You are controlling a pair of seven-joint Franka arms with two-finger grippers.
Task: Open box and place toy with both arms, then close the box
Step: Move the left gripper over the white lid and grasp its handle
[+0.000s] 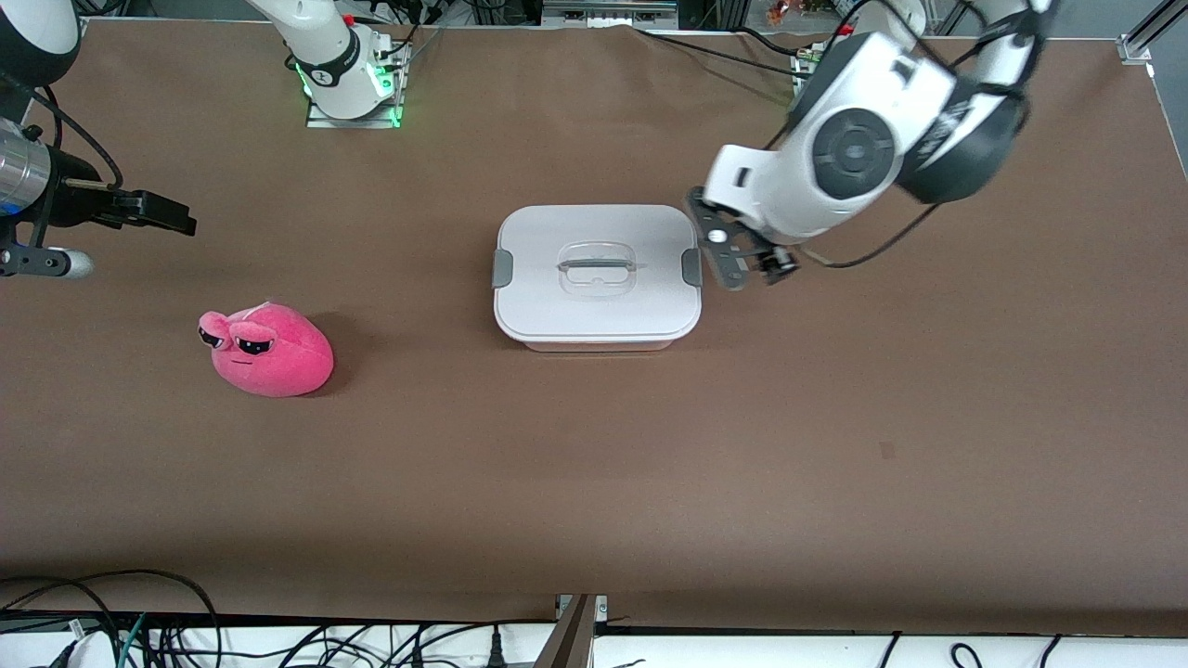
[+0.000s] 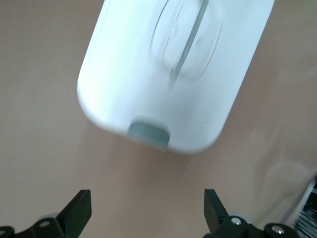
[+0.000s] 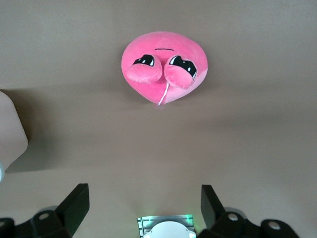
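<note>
From the front view, the box sits mid-table with its white lid on, a grey clip down at each short end, so whatever may be inside is hidden. The toy lies on the brown table, well apart from the box toward the right arm's end and a little nearer the camera. The left gripper hangs just beside the box's end clip on the left arm's side, its fingers partly masked by the arm's own wrist. The right gripper hovers over bare table at the right arm's end, most of that arm cut off by the picture's edge. Over to the left wrist view: the left gripper is spread wide and empty, both fingertips showing, with the lid's end clip lined up in the gap but untouched; the lid is blurred. Right wrist view now: the right gripper is also wide apart, holding nothing, with the toy out ahead on the table and a corner of the box just cut off at the edge.
</note>
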